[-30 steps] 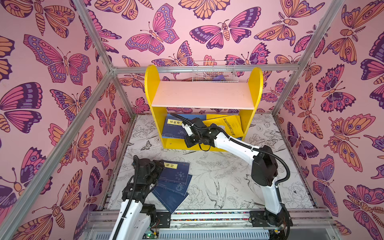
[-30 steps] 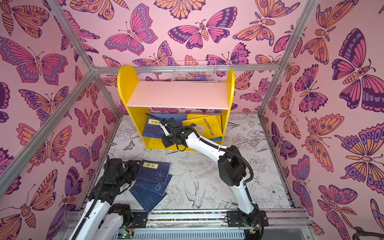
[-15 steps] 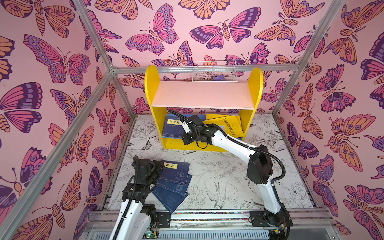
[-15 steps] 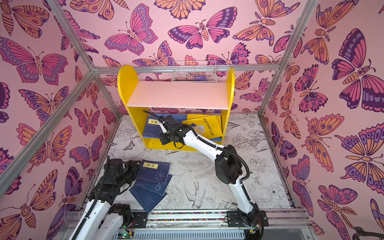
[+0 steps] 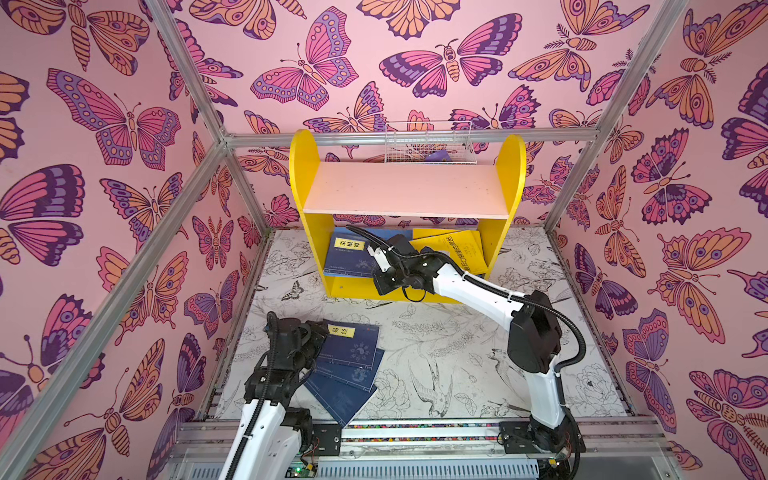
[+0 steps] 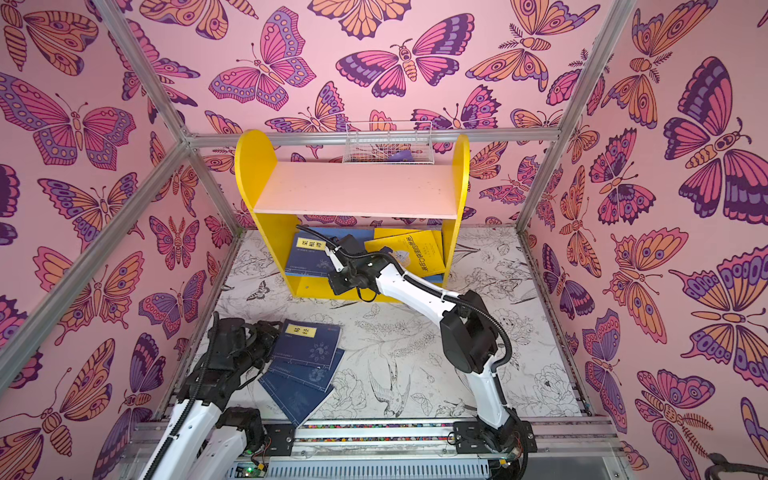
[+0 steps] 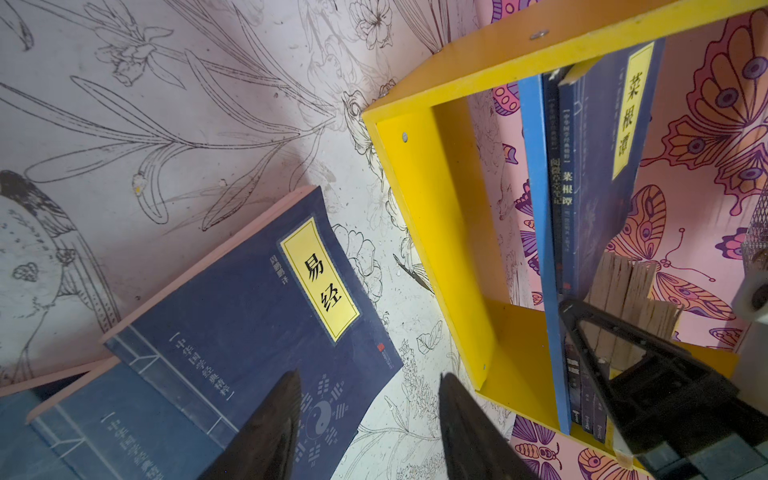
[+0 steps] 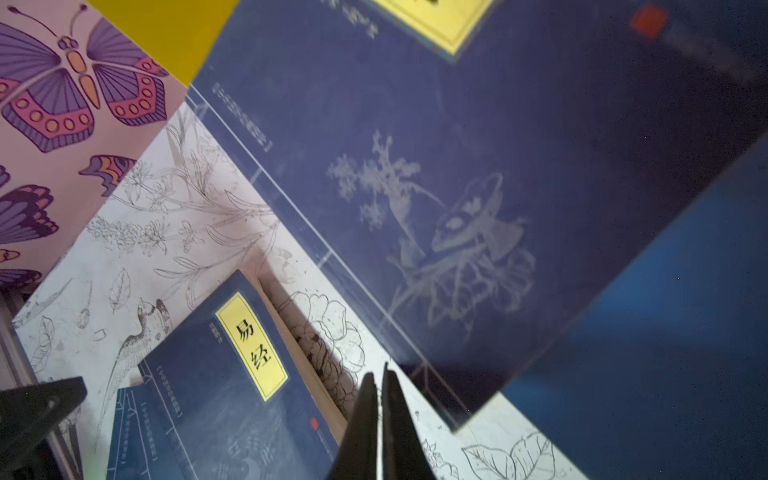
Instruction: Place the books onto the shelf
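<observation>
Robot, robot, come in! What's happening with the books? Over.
Left end effector open at floor books. Right end effector shut, empty, at shelf lower tier. Three floor books unshelved. Right arm crosses shelf front.

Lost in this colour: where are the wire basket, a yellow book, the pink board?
wire basket point(image 5: 415, 141), in a top view, front mesh
yellow book point(image 5: 465, 249), in a top view, cover middle
pink board point(image 5: 407, 189), in a top view, its middle

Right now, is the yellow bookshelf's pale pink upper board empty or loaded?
Empty: in both top views the pale pink upper board is bare; the navy and yellow books sit below it.
</observation>
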Available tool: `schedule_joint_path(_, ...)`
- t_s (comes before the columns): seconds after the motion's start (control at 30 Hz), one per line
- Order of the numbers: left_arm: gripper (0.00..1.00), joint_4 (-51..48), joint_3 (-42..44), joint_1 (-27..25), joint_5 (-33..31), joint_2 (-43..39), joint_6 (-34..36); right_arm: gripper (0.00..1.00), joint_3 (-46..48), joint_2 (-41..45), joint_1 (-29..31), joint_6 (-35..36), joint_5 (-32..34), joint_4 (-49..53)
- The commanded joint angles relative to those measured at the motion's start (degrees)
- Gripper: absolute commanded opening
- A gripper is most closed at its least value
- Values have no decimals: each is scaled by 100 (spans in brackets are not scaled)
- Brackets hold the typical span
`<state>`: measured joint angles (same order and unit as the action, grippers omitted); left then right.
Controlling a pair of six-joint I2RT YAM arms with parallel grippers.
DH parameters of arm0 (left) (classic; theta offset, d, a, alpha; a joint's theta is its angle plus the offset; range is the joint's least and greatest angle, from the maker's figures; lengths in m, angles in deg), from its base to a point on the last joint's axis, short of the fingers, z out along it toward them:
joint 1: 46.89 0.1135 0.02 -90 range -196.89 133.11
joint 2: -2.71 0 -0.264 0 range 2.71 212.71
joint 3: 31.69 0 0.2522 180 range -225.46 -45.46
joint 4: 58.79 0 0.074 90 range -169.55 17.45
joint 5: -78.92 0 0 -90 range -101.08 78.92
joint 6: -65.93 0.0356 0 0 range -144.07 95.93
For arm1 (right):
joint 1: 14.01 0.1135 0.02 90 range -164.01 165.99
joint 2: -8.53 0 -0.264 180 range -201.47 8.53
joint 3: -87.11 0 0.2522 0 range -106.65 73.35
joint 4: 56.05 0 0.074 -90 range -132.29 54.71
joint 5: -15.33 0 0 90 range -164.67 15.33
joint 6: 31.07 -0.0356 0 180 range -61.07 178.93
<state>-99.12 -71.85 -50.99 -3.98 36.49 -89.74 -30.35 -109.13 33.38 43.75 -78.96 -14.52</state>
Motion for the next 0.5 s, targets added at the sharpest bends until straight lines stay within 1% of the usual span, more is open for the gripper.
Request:
schedule_joint_path(0.0, 56, 61, 99, -17, -6, -3, -34, 9, 242, 260, 37, -80, 34, -122)
schedule_joint_path(0.23, 56, 51, 98, -16, -6, -23, -42, 9, 91, 107, 28, -90, 174, -55)
schedule_joint_path(0.47, 56, 55, 116, -13, -4, -25, -51, 9, -304, -183, -48, 5, 234, 17)
